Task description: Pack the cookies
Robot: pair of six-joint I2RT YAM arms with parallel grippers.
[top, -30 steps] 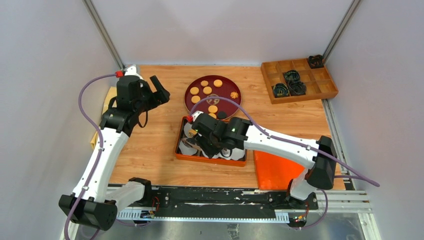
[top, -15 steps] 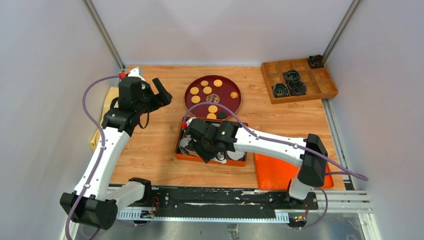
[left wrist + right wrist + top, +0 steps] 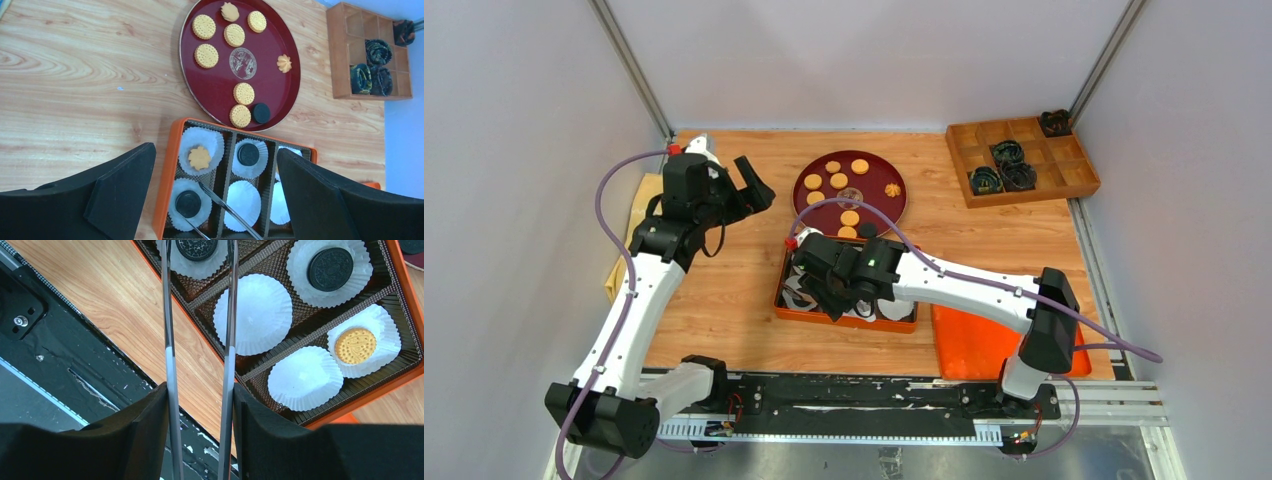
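Observation:
Several tan cookies (image 3: 206, 55), one black one (image 3: 260, 113) and knobbly orange ones (image 3: 284, 63) lie on the dark red round plate (image 3: 802, 200). The orange box (image 3: 169, 172) holds white paper cups. One cup has a knobbly cookie (image 3: 199, 157), two have black cookies (image 3: 248, 154) (image 3: 329, 269), one has a tan cookie (image 3: 355, 346), and two are empty (image 3: 253, 314). My right gripper (image 3: 200, 390) is shut on metal tongs (image 3: 167, 315), whose blades straddle the black cookie (image 3: 197, 247) in the front-left cup. My left gripper (image 3: 216, 152) is open and empty, high above the table left of the plate.
A wooden compartment tray (image 3: 1064, 160) with dark rolled items stands at the back right. An orange lid (image 3: 969, 340) lies right of the box. A yellowish cloth (image 3: 639, 200) lies at the left edge. The black base rail (image 3: 844, 390) runs along the near edge.
My right gripper with the tongs has stayed over the box, near its front-left cup. My left gripper has shifted slightly to the right.

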